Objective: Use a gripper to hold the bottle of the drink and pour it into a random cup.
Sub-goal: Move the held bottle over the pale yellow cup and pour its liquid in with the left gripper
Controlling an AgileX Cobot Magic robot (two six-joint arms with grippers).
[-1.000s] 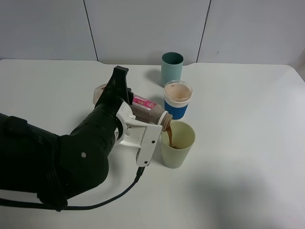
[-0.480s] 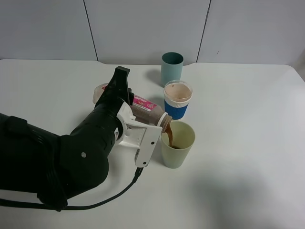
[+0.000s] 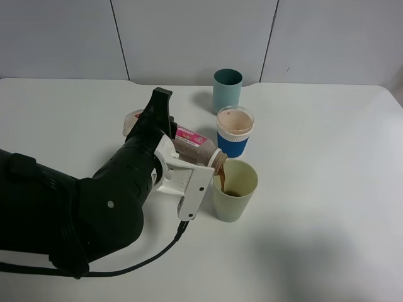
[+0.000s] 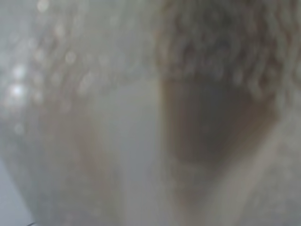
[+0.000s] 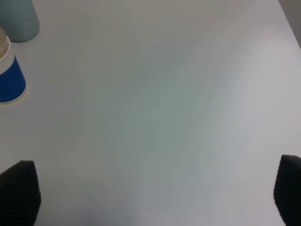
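My left gripper [image 3: 184, 168], black-fingered on the bulky black arm, is shut on the bottle of the drink [image 3: 194, 143]. The bottle lies tilted with its tan-rimmed mouth over the back-left rim of the pale yellowish-green cup [image 3: 242, 196]. A thin brown stream runs from the mouth into the cup, and brown liquid lies in its bottom. The left wrist view is a blurred close-up of the bottle [image 4: 211, 127] with dark liquid. My right gripper [image 5: 153, 193] is open and empty over bare table, and it does not show in the exterior high view.
A blue-and-white paper cup [image 3: 234, 133] with brown drink stands just behind the green cup, nearly touching it. A teal cup [image 3: 227, 89] stands farther back. Both show in the right wrist view, the paper cup [image 5: 9, 75] and the teal cup [image 5: 19, 19]. The left arm's black cable [image 3: 151, 258] trails on the white table [image 3: 327, 189].
The bottle and left gripper have barely moved. The brown stream keeps running into the green cup. The right arm has not visibly moved.
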